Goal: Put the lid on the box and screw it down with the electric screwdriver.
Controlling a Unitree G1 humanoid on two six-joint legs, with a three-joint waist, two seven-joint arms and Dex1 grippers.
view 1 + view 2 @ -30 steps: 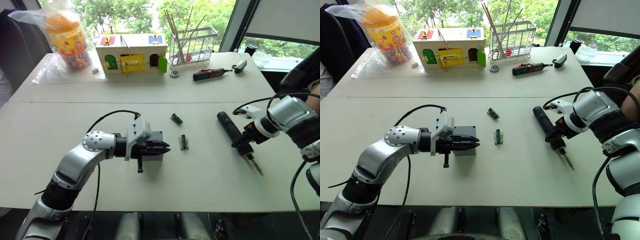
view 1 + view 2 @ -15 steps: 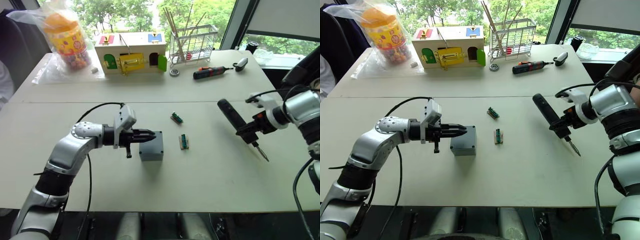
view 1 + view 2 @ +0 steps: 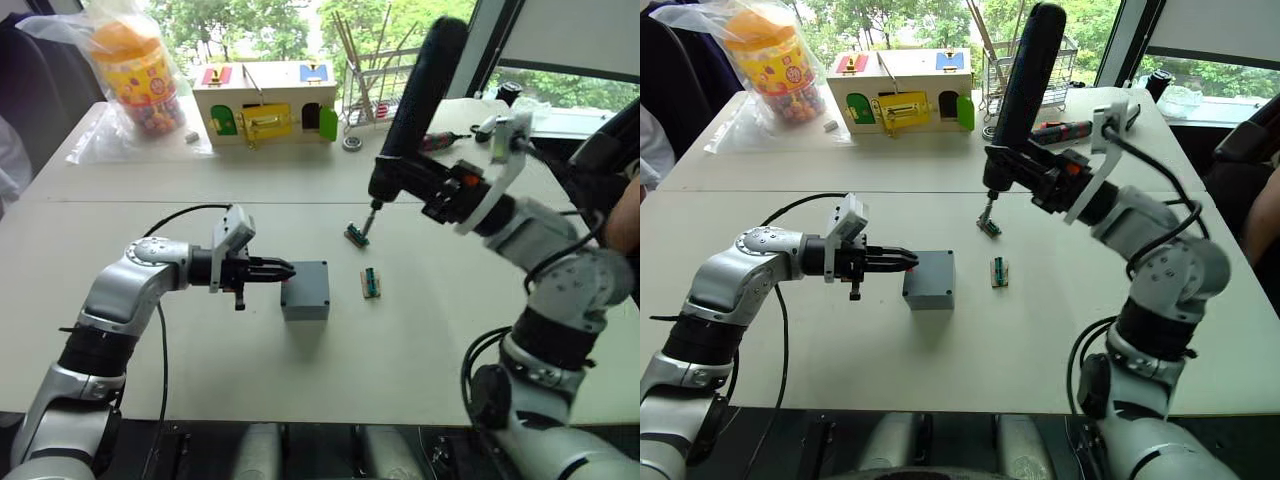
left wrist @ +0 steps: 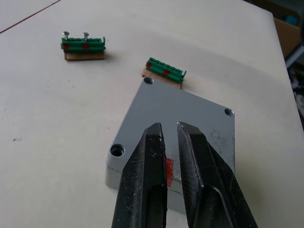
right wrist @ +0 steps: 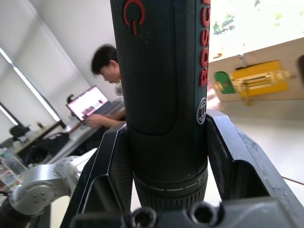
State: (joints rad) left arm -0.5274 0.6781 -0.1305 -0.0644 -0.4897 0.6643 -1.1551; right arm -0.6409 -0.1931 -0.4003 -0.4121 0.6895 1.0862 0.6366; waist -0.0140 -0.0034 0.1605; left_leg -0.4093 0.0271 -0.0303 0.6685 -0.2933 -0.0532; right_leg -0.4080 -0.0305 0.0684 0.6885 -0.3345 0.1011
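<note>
left gripper (image 3: 285,269) at 9 o'clock of the box (image 3: 305,290), fingers (image 4: 145,180) narrowed to a slim gap, holding nothing, tips over the lid (image 4: 178,121). lid seated on box, corner screw holes empty. two green terminal blocks (image 3: 369,283) at 2 to 3 o'clock of box. right gripper (image 3: 440,190) clamps the electric screwdriver (image 3: 412,105) upright, bit down onto the farther block (image 3: 355,236).

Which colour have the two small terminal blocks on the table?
Green with red marks, each on a brown base; the left wrist view shows them best.
</note>
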